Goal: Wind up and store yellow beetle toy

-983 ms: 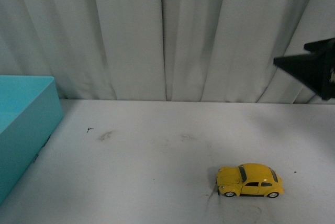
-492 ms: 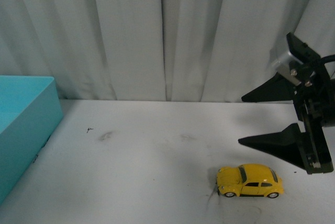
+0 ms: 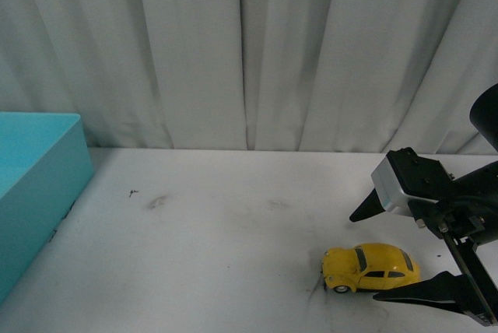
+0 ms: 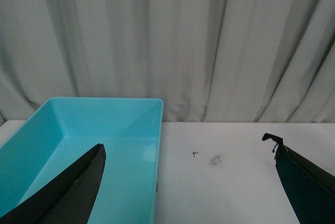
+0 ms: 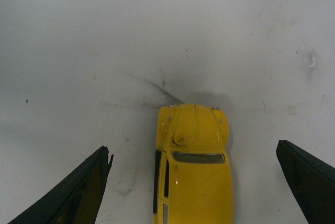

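Observation:
The yellow beetle toy point(image 3: 370, 268) stands on its wheels on the white table point(image 3: 233, 224) at the front right, its nose pointing left. My right gripper point(image 3: 364, 255) is open and has come down around the car's rear, one finger behind it and one in front. In the right wrist view the yellow beetle toy point(image 5: 192, 166) lies between the two spread fingers of my right gripper point(image 5: 194, 158), which do not touch it. My left gripper point(image 4: 188, 153) is open and empty, over the table by the teal bin point(image 4: 104, 124).
The teal bin point(image 3: 39, 185) stands at the table's left edge. A white curtain point(image 3: 249, 53) hangs behind the table. Small dark scuff marks point(image 3: 156, 201) show on the tabletop.
My right gripper has come down from the upper right and now straddles the beetle toy. The car and the bin have not moved.

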